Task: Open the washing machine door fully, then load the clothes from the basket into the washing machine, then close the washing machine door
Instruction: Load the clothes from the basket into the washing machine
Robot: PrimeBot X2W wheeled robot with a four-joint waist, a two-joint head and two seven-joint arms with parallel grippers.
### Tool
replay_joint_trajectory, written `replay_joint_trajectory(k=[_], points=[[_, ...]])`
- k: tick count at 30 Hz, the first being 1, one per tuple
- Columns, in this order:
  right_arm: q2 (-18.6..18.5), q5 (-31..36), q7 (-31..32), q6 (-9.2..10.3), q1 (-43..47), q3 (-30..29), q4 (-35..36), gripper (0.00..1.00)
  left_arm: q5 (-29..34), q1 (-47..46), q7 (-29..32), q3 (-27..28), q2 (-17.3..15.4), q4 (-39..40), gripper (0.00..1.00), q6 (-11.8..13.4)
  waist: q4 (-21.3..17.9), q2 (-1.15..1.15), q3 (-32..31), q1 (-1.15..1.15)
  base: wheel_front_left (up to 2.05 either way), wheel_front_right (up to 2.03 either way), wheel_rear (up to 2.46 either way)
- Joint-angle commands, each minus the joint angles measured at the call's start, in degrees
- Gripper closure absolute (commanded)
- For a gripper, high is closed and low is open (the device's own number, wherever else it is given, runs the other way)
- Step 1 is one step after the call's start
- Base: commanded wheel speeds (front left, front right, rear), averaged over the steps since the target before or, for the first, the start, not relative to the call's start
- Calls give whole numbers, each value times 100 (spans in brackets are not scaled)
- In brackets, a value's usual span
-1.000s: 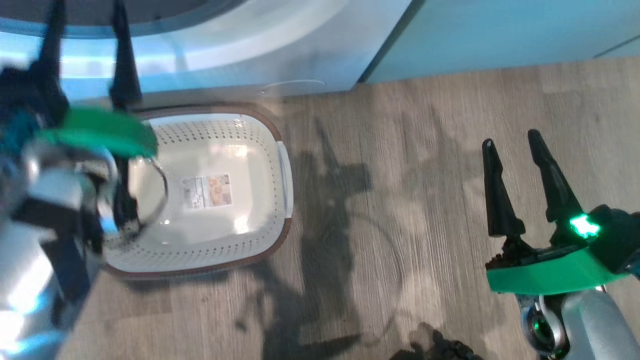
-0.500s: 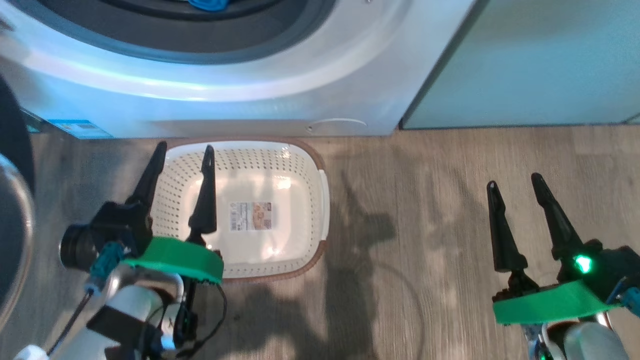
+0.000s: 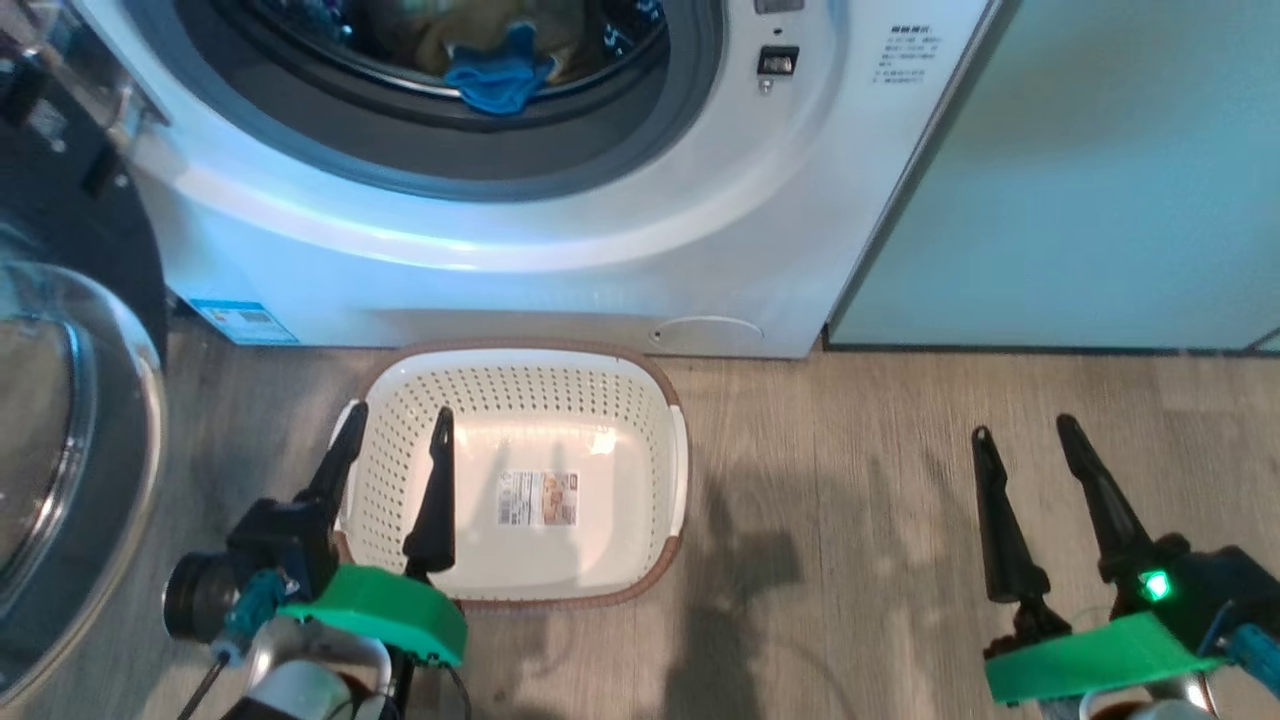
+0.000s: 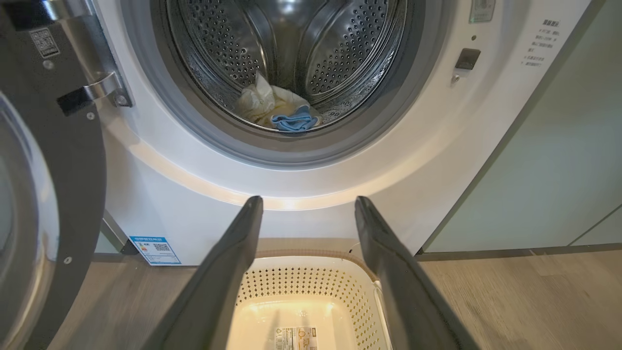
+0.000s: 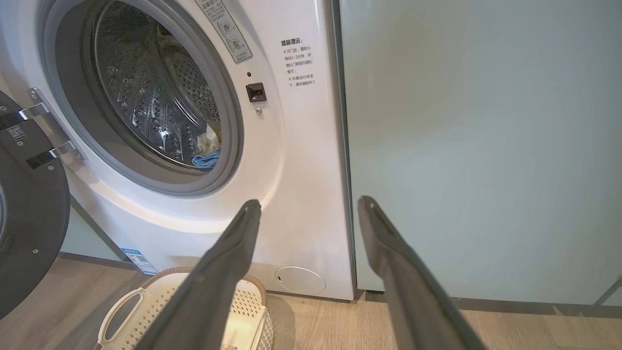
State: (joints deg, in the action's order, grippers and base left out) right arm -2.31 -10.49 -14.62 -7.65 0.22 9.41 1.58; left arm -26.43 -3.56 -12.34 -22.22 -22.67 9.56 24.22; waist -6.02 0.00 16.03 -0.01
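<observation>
The washing machine [image 3: 640, 250] stands with its door [image 3: 60, 420] swung wide open at the left. Pale-yellow clothes [image 4: 260, 101] and a blue piece [image 4: 294, 121] lie at the bottom of the steel drum. In front of it on the floor, the cream basket [image 3: 520, 400] holds just its label. My left gripper [image 3: 398, 412] hovers open over the basket's left edge, nothing between its fingers. My right gripper [image 3: 1025, 430] is open and empty above bare floor to the right, well apart from the basket.
A pale green cabinet [image 3: 1080, 180] adjoins the washer on the right. Wooden floor [image 3: 850, 520] spreads between the basket and the right gripper. A blue sticker [image 3: 243, 322] and a round flap [image 3: 706, 332] sit low on the washer's front.
The head camera has tilted up, bringing the drum into view. My left arm has drawn back from the washer front to the basket's left edge. The right gripper has shifted a little.
</observation>
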Motion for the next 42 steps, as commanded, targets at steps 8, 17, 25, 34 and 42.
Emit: replay_joint_trajectory(k=[8, 17, 25, 34, 42], points=[[-56, 118, -38, 16, 103, 101, 149, 0, -85, 69, -84, 189, -10, 50, 0, 311, 93, 0, -281, 1, 0, 0, 0], [-64, 132, -38, 16, 74, 126, 159, 0, -145, 63, -87, 194, -15, 23, 0, 276, 75, 0, -261, 1, 0, 0, 0], [-66, 116, -38, 16, 28, 164, 166, 0, -174, -11, -70, 193, -13, -9, 0, 261, 33, 0, -186, 1, 0, 0, 0], [-65, 74, -38, 16, -169, 211, 247, 0, -265, -465, -34, 217, -92, -286, 0, 2, -61, 0, 217, 1, 0, 0, 0], [-63, 26, -38, 16, -408, 191, 336, 0, -292, -1386, 18, 152, -164, -896, 0, -461, -214, 0, 819, 1, 0, 0, 0]])
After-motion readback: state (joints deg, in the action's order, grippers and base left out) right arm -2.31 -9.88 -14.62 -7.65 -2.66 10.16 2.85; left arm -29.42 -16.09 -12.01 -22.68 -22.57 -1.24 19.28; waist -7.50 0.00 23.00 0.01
